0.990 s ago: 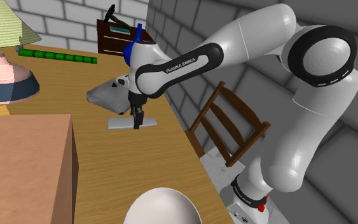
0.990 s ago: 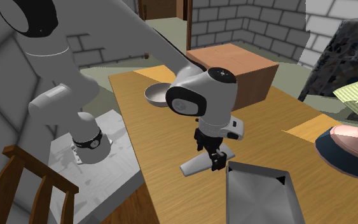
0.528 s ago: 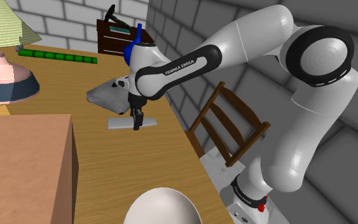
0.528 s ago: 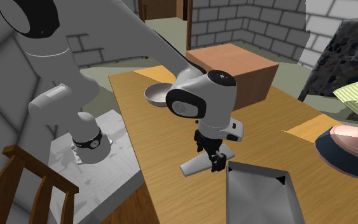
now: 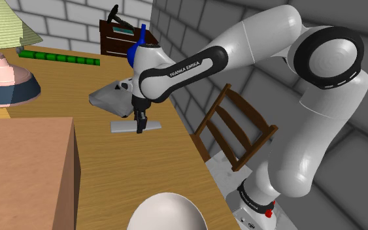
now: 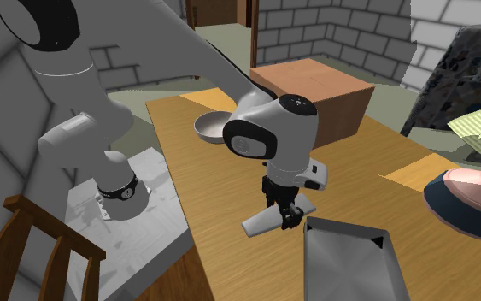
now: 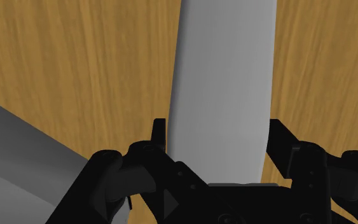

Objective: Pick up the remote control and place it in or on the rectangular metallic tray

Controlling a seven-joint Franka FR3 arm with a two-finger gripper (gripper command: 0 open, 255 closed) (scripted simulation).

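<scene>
The jaws clasp the grey remote [image 7: 222, 89] across its width as it lies on the wooden surface [image 7: 75, 63]: the grasp step, I judge. Next, lift it, then carry it to the tray [image 6: 349, 261], at the remote's four o'clock in the second exterior view.

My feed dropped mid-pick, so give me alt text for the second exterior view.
The white arm's black claw sits low over a grey remote lying on a wooden table, close beside the corner of a grey rectangular tray. Farther back on the table are a grey bowl and a brown box.
</scene>
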